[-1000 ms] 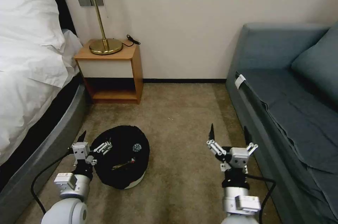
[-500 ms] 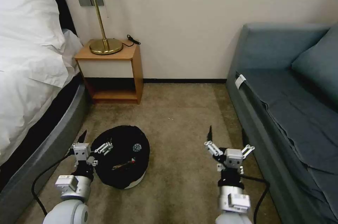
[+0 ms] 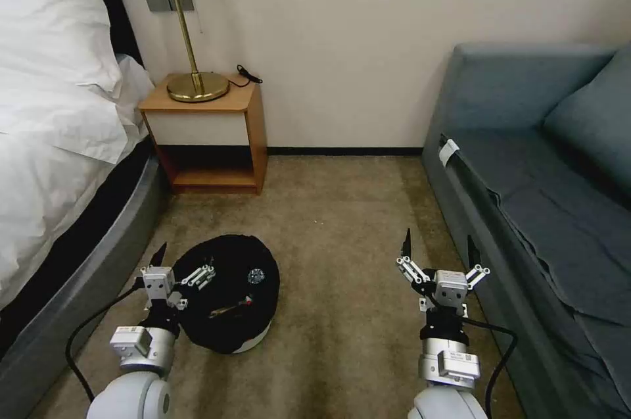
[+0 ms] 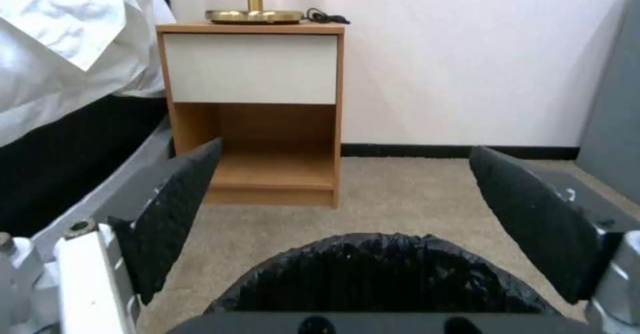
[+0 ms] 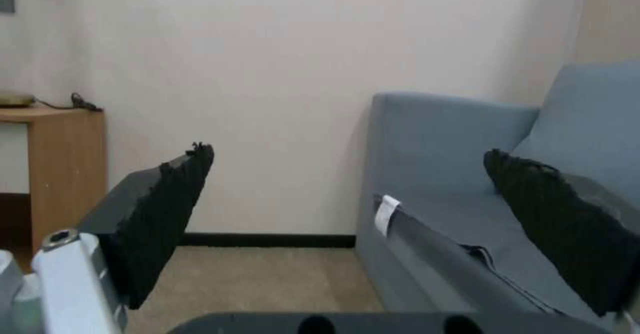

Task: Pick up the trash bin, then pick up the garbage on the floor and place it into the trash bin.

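The trash bin (image 3: 230, 293) sits on the beige carpet (image 3: 328, 208) beside the bed (image 3: 59, 162), its crinkled black liner rumpled over the top and a sliver of white base showing at the near side. A few small bits lie on the liner, among them a thin gold-and-red piece and a little round dark thing; I can't tell what they are. The left gripper (image 3: 184, 262) hangs at the bin's left edge with its fingers spread wide, one over the liner and one outside it, gripping nothing; from its wrist the black rim (image 4: 380, 274) bulges up between the two pads. The right gripper (image 3: 438, 253) hovers well apart over bare carpet just beside the grey sofa (image 3: 539, 195), fingers splayed and empty. Behind the bin stands a wooden nightstand (image 3: 210, 136) with a brass lamp (image 3: 190, 37)
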You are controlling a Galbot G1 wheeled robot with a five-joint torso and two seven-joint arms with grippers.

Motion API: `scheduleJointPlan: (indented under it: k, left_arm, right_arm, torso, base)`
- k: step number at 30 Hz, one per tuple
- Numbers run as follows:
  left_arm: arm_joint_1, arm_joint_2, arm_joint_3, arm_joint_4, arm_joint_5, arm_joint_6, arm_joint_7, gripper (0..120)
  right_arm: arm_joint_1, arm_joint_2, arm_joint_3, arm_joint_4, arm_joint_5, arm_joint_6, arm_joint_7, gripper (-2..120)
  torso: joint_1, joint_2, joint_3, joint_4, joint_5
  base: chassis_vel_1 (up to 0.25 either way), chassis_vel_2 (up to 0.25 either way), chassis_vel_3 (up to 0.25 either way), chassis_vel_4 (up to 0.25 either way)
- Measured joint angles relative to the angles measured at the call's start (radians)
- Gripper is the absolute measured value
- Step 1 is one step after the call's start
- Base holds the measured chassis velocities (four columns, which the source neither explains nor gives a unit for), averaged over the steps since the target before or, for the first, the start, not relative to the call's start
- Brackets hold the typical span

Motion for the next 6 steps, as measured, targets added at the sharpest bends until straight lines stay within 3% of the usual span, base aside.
scheduleJointPlan:
  k: [6]
  left_arm:
    - [0.000, 0.000, 0.000, 0.000, 0.000, 0.000, 0.001, 100]
  right_arm:
    - [0.000, 0.000, -0.001, 0.000, 0.001, -0.001, 0.000, 100]
  torso:
    - [0.000, 0.000, 0.000, 0.0000, 0.0000]
  base:
    - [0.000, 0.000, 0.000, 0.000]
